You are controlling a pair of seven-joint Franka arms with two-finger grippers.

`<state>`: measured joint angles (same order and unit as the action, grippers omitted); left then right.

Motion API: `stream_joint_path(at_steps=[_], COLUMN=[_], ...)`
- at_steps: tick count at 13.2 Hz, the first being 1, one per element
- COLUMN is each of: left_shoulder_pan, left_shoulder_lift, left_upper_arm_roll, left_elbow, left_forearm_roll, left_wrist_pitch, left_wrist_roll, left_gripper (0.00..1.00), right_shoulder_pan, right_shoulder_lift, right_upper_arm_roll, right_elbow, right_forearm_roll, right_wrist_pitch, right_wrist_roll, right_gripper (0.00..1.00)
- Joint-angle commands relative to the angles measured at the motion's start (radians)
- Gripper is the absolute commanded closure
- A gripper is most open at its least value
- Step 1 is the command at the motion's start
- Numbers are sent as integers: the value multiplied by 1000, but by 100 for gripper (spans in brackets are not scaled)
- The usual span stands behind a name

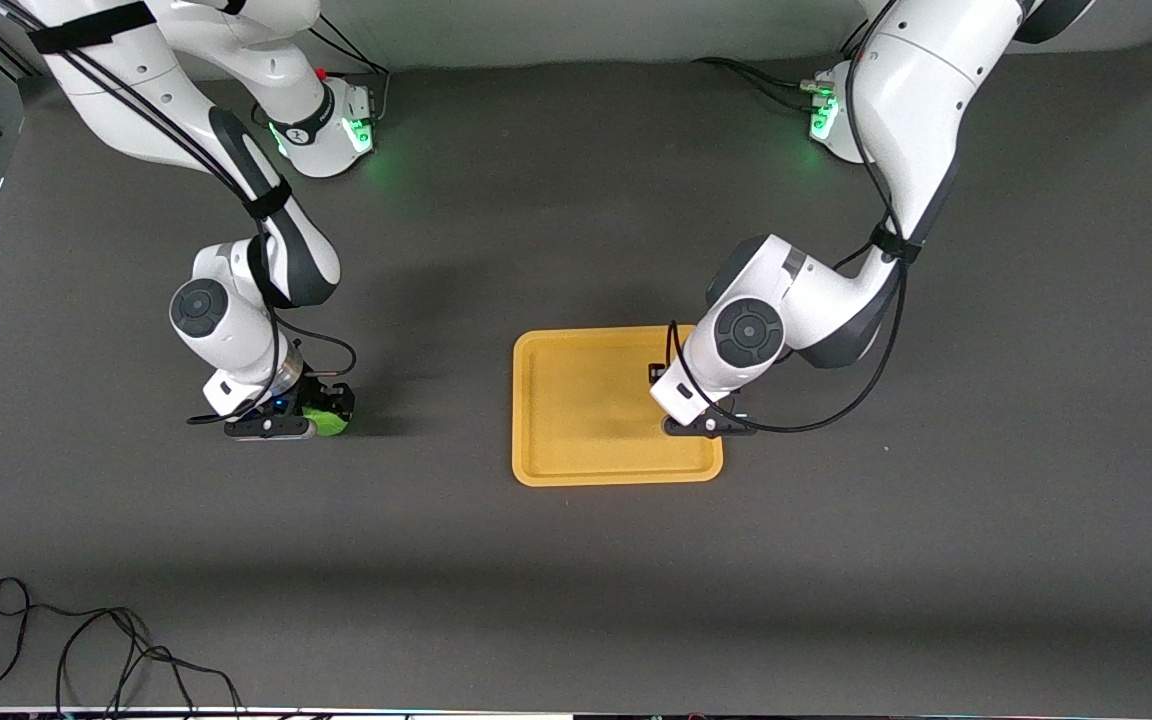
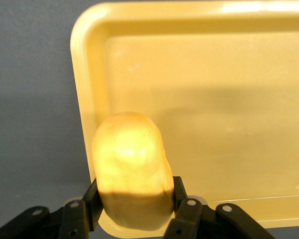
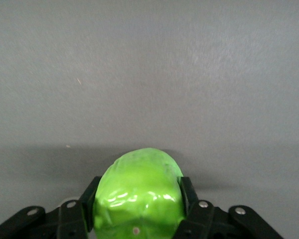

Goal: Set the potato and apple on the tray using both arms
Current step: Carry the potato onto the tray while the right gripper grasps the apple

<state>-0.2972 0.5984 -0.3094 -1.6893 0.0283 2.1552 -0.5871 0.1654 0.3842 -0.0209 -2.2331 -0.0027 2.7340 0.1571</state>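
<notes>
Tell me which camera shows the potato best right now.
The left wrist view: the potato fills the foreground, clamped in the left gripper above the tray edge. In the front view the left arm's wrist hides the potato. The right wrist view shows only the apple in the right gripper.

A robotics lab: two bench-mounted white arms (image 1: 236,200), grey matting (image 1: 576,560), loose cables (image 1: 86,650).

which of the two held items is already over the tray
The potato, gripped in the left tool, hangs over the edge of the tray. The apple, gripped in the right tool, is over bare table toward the right arm's end.
</notes>
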Motion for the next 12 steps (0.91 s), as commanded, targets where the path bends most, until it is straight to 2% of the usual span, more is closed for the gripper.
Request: stream_joint_path(at_steps=[1,4,7,9,11,12], left_shoulder_pan=[-7,-13,-11,-8,4,7], left_shoulder_lift=[24,55,60,58,40,29], left_upper_arm_roll=[12,12,12,12,12,16], left_elbow=[-7,-9,-9,-9,-1,14], left_forearm_roll=[-1,-1,4,5,7,13], left_wrist_pitch=[20,69,57,55,39,-1], left_wrist_roll=[1,1,16,27,30,30], left_gripper=[85,81,65,31,21,13], right_shoulder_pan=[6,5,2,-1,-3,-3], right_shoulder_lift=[-95,-214,-232,-232,-235,-235], right_upper_arm_roll=[-4,-4,-5,-7,-8,-8], right_elbow=[83,255,496,613,645,651], right_forearm_roll=[13,13,12,6,6,6], right_wrist_pitch=[-181,-530,-869,-1011,-1054,-1059], right_wrist_roll=[-11,-13,-14,-14,-14,-14], right_gripper=[51,51,51,50,51,51])
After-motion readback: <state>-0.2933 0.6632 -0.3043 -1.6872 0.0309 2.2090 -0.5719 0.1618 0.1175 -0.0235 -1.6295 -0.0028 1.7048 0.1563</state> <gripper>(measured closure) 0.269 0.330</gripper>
